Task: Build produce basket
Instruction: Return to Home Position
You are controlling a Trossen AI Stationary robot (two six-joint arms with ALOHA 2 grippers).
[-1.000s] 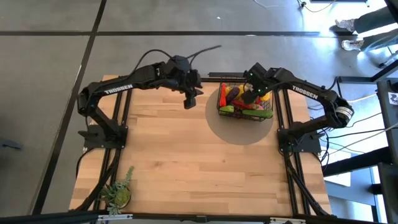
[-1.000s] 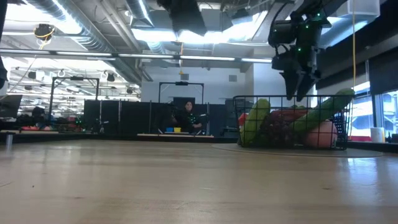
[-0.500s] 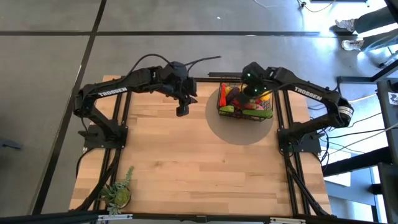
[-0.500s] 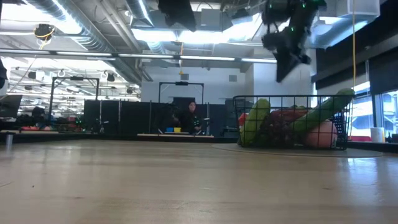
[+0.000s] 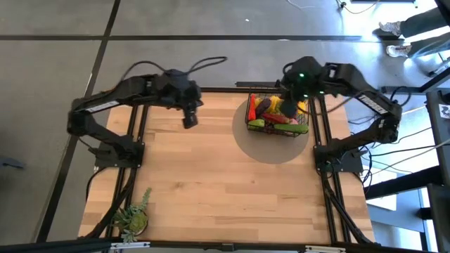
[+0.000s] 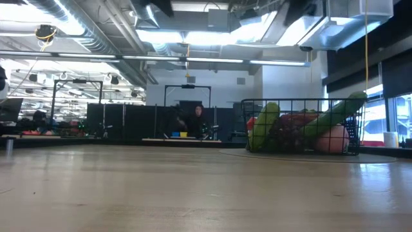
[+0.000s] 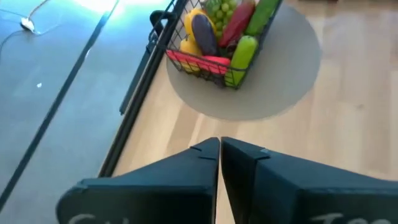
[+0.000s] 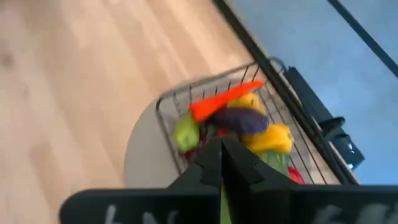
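Note:
The black wire basket (image 5: 277, 116) stands on a round grey mat (image 5: 271, 147) at the table's far right. It is filled with produce: an orange carrot (image 8: 224, 99), a purple eggplant (image 8: 239, 119), a yellow pepper (image 8: 272, 138), green grapes (image 7: 217, 9) and a cucumber (image 7: 242, 53). My right gripper (image 8: 221, 146) hangs shut above the basket, touching nothing. My left gripper (image 7: 219, 146) is shut and empty, in the air over the far left part of the table (image 5: 190, 119), well left of the basket. Both grippers show at the top edge of the low view.
A small potted plant (image 5: 133, 219) stands at the table's near left corner. The wooden tabletop (image 5: 225, 183) stretches between the arms and toward the near edge. A person sits far off in the room behind the table (image 6: 196, 119).
My right gripper has risen from just over the produce to well above the basket, reaching the top edge of the low view, and its fingers have shut with nothing in them. My left gripper has drawn back toward the table's left edge. The basket and produce have stayed put.

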